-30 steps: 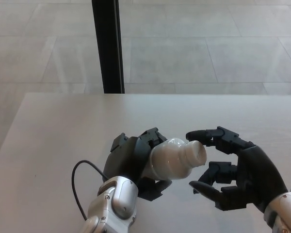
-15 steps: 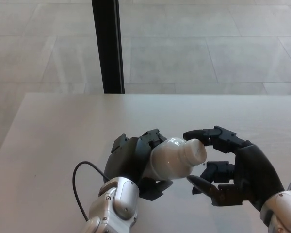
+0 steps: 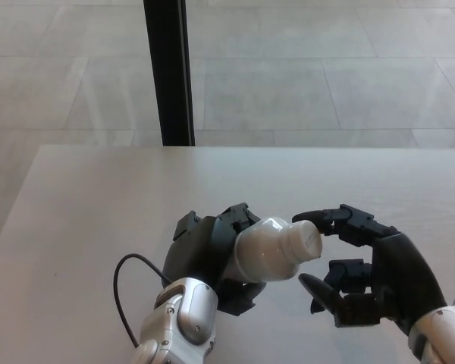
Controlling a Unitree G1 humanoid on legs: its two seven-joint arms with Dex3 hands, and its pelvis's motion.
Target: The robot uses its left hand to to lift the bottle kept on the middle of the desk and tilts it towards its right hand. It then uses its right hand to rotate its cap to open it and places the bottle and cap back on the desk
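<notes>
An office or lobby-like indoor space: a pale wood-grain worktop stands on a floor of large grey tiles, beside a black post.

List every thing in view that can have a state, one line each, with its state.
Bottle: lifted off the desk, tilted toward the right, cap on.
Cap: on the bottle neck, facing the right robot hand.
Left robot hand: shut on the bottle body.
Right robot hand: open, fingers curled near the cap, not clearly gripping it.
</notes>
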